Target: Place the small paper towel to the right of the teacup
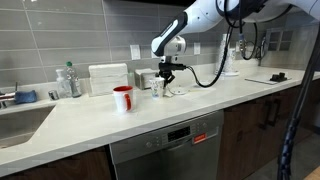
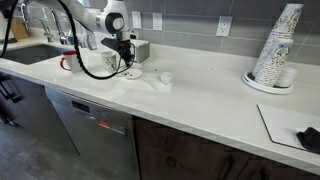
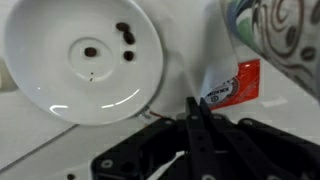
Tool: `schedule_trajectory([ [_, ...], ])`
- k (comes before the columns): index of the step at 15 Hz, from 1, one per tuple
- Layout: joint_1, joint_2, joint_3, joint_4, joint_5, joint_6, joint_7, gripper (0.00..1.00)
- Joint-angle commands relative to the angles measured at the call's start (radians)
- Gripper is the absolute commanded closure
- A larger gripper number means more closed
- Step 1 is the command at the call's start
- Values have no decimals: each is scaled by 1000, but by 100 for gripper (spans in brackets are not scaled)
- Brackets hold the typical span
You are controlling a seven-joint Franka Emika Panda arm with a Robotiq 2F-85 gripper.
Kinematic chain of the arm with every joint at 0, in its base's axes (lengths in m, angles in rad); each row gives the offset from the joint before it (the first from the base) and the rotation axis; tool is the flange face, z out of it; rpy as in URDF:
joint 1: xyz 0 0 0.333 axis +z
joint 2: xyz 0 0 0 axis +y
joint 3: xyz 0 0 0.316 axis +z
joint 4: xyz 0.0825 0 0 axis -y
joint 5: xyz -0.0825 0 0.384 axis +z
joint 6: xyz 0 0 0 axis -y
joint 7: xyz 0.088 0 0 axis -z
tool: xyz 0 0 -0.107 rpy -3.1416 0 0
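My gripper [image 1: 168,72] [image 2: 128,60] hangs just above a white saucer [image 3: 85,60] on the counter. In the wrist view its dark fingers [image 3: 195,108] are pressed together, and I see nothing between the tips. The paper cup, white with dark-greenish markings, stands close beside the saucer; it also shows in an exterior view [image 1: 158,88]. A small white teacup stands on the counter a little apart from the saucer [image 2: 131,73]. It is out of the wrist view.
A red mug [image 1: 123,98] [image 2: 68,62] stands toward the sink. A red-and-white packet [image 3: 236,84] lies by the paper cup. A napkin box [image 1: 146,77] stands at the wall. A stack of paper cups [image 2: 275,50] and a white mat [image 2: 295,125] are further along the counter.
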Motion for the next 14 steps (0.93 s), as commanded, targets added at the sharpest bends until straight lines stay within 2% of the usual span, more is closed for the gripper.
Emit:
schedule_trajectory([
  [1, 8, -7, -7, 9, -4, -42, 3, 93],
  [6, 0, -63, 6, -11, 10, -54, -12, 98],
  [14, -7, -122, 15, -16, 26, -125, -8, 97],
])
